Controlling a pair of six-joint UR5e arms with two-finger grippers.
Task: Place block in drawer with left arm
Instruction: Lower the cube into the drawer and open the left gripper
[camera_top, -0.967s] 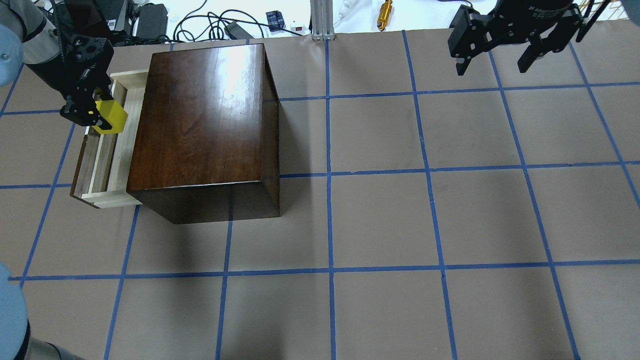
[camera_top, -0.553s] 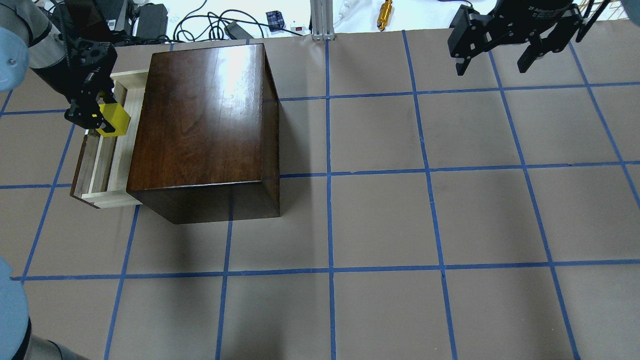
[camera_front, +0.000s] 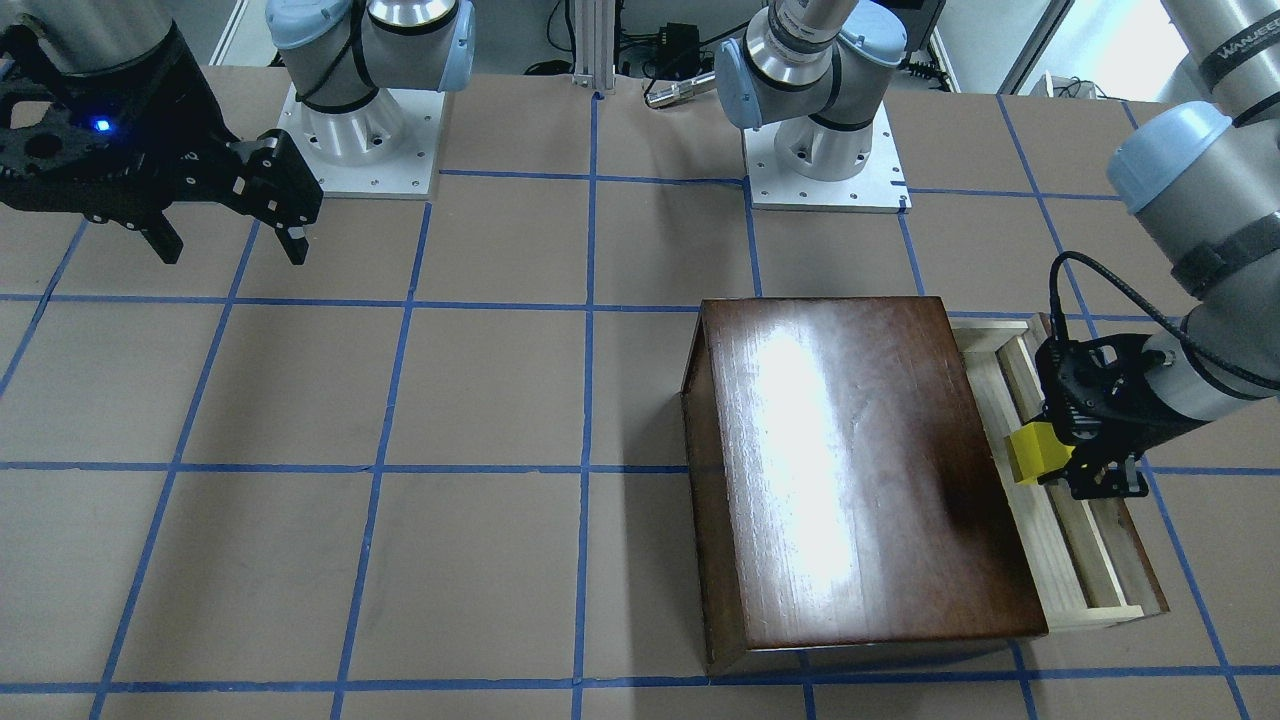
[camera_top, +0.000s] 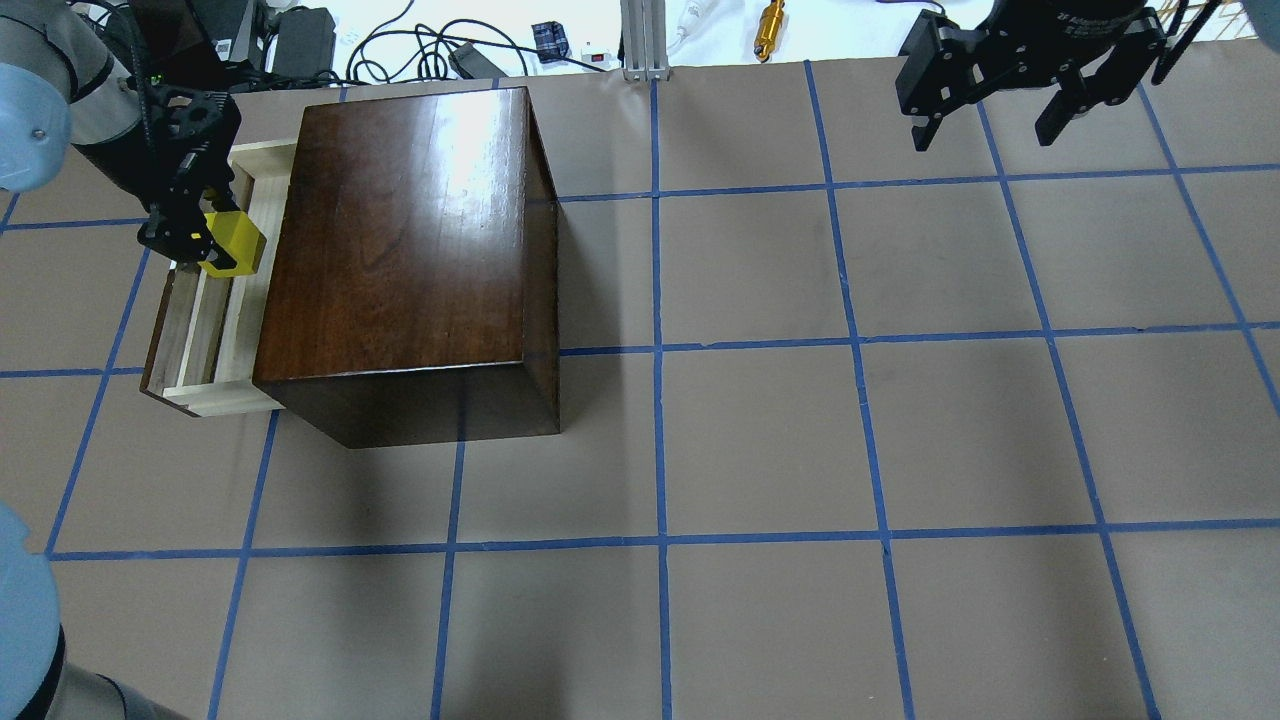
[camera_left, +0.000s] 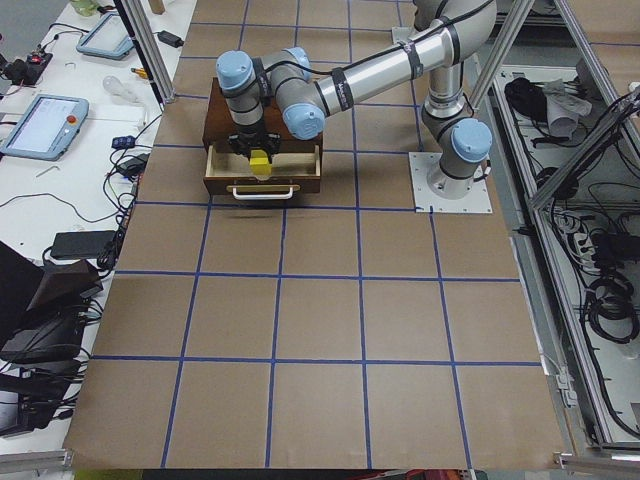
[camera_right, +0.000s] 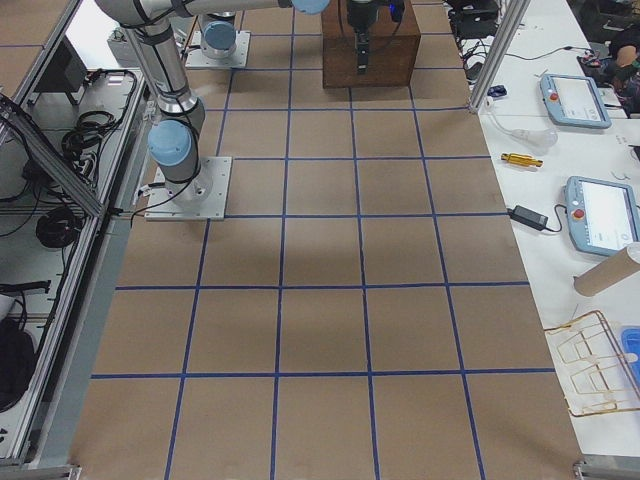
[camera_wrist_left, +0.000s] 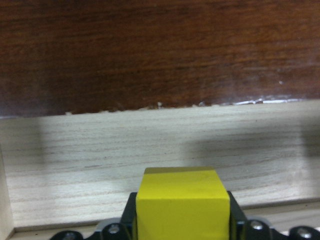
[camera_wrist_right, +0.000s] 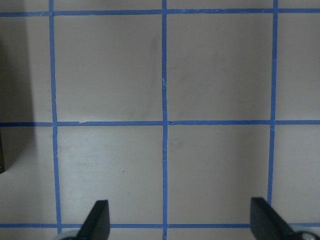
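My left gripper (camera_top: 215, 245) is shut on the small yellow block (camera_top: 238, 240) and holds it over the far half of the open drawer (camera_top: 232, 340), close to the dark wooden box (camera_top: 400, 250). In the front-facing view the block (camera_front: 1030, 452) sits in the gripper (camera_front: 1052, 462) above the pale drawer tray (camera_front: 1062, 560). In the left wrist view the block (camera_wrist_left: 182, 202) sits between the fingers just above the drawer floor (camera_wrist_left: 150, 150). My right gripper (camera_top: 985, 120) is open and empty, high over the far right of the table; its fingertips (camera_wrist_right: 97, 220) stand wide apart.
The box front (camera_wrist_left: 160, 50) rises right behind the drawer floor. The drawer's dark front panel (camera_front: 1135, 540) and metal pull (camera_left: 262, 190) face away from the box. Cables and a brass part (camera_top: 770, 25) lie beyond the table's far edge.
My left gripper has moved the block lower and a little closer to the box, down toward the drawer tray. The right arm has not moved.
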